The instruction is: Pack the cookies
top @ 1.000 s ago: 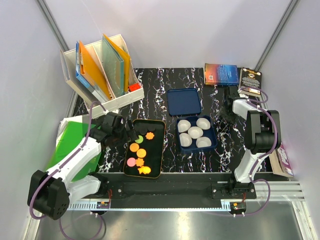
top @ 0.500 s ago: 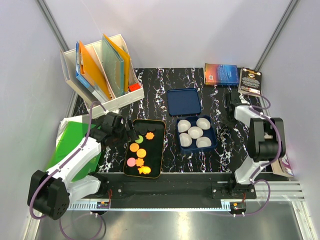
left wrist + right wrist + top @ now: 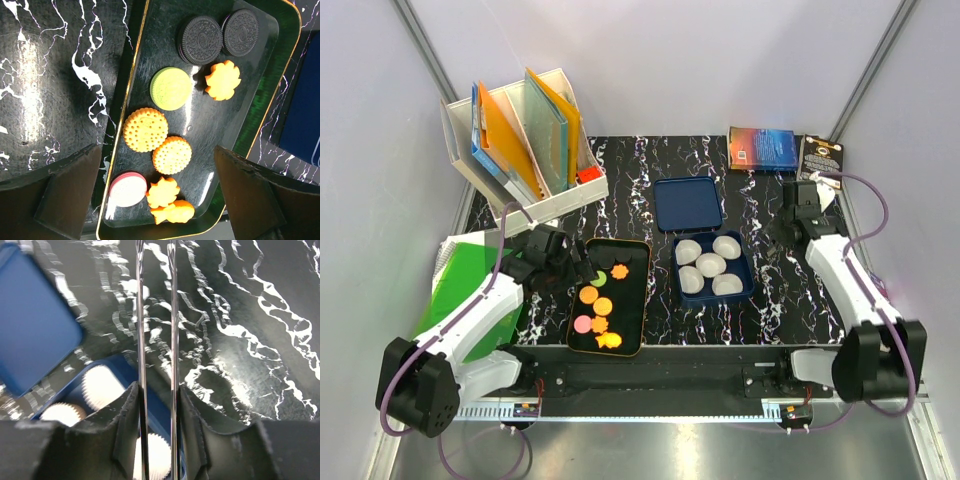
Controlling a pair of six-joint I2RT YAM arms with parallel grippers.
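Left gripper (image 3: 157, 155) spread wide over the cookies (image 3: 145, 129) on the tray (image 3: 250, 100) by the desk's (image 3: 760, 300) near-left edge, right gripper (image 3: 156, 390) pinching thin metal tweezers (image 3: 139, 315) toward the right edge, and with pieces this crowded, one careless close could knock neighbours aside.

Table (image 3: 760, 290): black marble pattern with white veining.
Tray (image 3: 240, 120): glossy black with green reflections, gold rim.
Round orange cookies (image 3: 145, 129), frame centre: dotted faces.
Leaf-edged cookies (image 3: 223, 80): bright orange.
Green cookie (image 3: 170, 88): pale green.
Pink cookie (image 3: 128, 189), lower left: pink with a white edge.
Dark cookies (image 3: 201, 39), top: embossed black-brown.
Box (image 3: 749, 282) and lid (image 3: 687, 204): dark blue.
Liners (image 3: 711, 264): white.
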